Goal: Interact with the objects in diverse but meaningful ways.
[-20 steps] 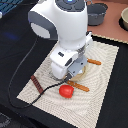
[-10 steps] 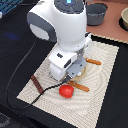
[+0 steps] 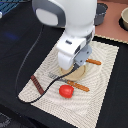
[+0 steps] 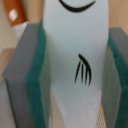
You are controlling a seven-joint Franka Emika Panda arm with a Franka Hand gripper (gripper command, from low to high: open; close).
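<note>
Claw [image 4: 64, 75] pinching the white oblong piece [image 4: 75, 60] between its green pads [image 4: 35, 85] — held over the placemat [image 3: 105, 75] on the desk. Looks like smooth, rigid, light plastic — likely slippery; a mid-body grip across the flat sides seems right.

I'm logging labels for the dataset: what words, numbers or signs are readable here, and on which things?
No readable text in either view.
White piece between the end effector pads: black curved line and three short strokes, drawn marks, not letters.
Tomato, brown stick: no markings visible.
</note>
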